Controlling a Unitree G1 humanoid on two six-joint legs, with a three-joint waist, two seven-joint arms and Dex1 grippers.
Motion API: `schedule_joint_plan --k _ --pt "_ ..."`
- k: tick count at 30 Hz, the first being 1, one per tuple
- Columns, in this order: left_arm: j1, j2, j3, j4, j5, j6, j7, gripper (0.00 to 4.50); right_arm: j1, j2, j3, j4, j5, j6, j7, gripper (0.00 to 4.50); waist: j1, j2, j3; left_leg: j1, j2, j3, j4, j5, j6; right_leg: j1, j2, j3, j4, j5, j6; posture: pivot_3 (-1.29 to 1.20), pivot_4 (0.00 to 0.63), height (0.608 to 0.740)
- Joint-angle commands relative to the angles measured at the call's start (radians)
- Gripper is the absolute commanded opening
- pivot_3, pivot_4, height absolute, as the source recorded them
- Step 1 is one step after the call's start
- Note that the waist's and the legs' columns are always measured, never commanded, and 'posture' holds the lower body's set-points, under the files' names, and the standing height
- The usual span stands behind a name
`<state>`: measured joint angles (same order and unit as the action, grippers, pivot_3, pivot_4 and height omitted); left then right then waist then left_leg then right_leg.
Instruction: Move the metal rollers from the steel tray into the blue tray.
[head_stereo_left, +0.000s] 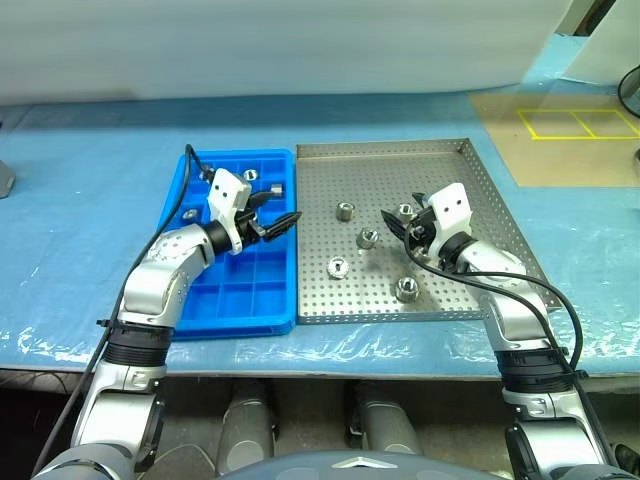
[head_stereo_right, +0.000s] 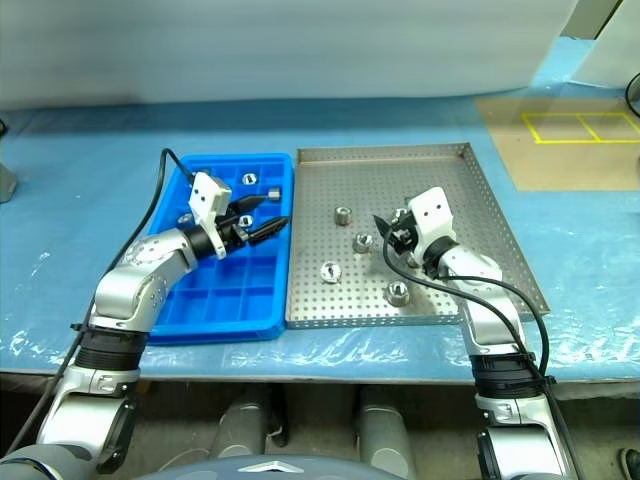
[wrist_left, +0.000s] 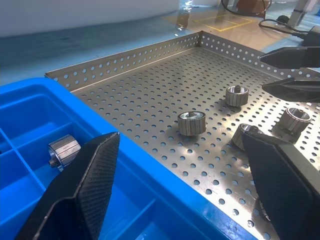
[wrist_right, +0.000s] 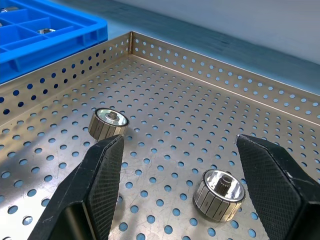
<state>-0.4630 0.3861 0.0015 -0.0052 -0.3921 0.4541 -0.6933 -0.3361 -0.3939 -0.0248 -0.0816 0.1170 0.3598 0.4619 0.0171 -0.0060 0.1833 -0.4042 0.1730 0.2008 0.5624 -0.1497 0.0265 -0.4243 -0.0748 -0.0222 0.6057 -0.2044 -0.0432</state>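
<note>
Both arms are out over the table, and it looks like the picking stage – six metal rollers (head_stereo_left: 345, 211) are left loose on the steel tray (head_stereo_left: 480, 180), while a few already sit in compartments at the far end of the blue tray (head_stereo_left: 200, 305) just beside it.

The right gripper (head_stereo_left: 400, 224) hangs low over the steel tray with its fingers spread and nothing between them; in its wrist view one roller (wrist_right: 219, 194) lies right ahead in the gap between the fingers. I'd judge that one is the target.

The left gripper (head_stereo_left: 278, 224) sits over the right side of the blue tray, pointing toward the steel tray, also spread wide and empty.

The next move, I'd say, calls for the right hand to ease down and forward so the fingers straddle that roller squarely – then close without knocking it aside
</note>
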Motion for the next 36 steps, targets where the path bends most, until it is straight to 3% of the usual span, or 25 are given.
schedule_joint_plan --k 1,5,8,9,36 --pt "-0.015 -0.002 0.011 -0.017 -0.001 -0.013 0.003 4.08 -0.014 0.001 0.000 -0.033 0.004 -0.007 -0.004 3.66 0.000 0.000 0.000 0.000 0.000 0.000 0.000 0.000 0.000 0.000 0.000 0.000 0.000 0.000 0.000 -0.14 0.150 0.740" --pt "-0.017 -0.007 0.014 -0.018 -0.006 -0.011 0.001 4.08 -0.014 0.007 -0.007 -0.034 0.014 -0.010 -0.004 3.66 0.000 0.000 0.000 0.000 0.000 0.000 0.000 0.000 0.000 0.000 0.000 0.000 0.000 0.000 0.000 -0.14 0.150 0.740" --pt "-0.024 -0.018 0.028 -0.013 -0.019 -0.010 0.009 4.08 -0.018 0.010 -0.024 -0.032 0.029 -0.019 -0.002 4.17 0.000 0.000 0.000 0.000 0.000 0.000 0.000 0.000 0.000 0.000 0.000 0.000 0.000 0.000 0.000 -0.15 0.150 0.740" --pt "-0.027 -0.018 0.029 -0.011 -0.018 -0.012 0.007 4.45 -0.019 0.009 -0.025 -0.034 0.033 -0.019 0.001 4.49 0.000 0.000 0.000 0.000 0.000 0.000 0.000 0.000 0.000 0.000 0.000 0.000 0.000 0.000 0.000 -0.15 0.150 0.740" --pt "-0.038 -0.017 0.012 -0.015 -0.006 -0.007 0.005 4.48 -0.014 0.003 -0.004 -0.041 0.026 0.004 -0.002 4.50 0.000 0.000 0.000 0.000 0.000 0.000 0.000 0.000 0.000 0.000 0.000 0.000 0.000 0.000 0.000 -0.15 0.150 0.740"
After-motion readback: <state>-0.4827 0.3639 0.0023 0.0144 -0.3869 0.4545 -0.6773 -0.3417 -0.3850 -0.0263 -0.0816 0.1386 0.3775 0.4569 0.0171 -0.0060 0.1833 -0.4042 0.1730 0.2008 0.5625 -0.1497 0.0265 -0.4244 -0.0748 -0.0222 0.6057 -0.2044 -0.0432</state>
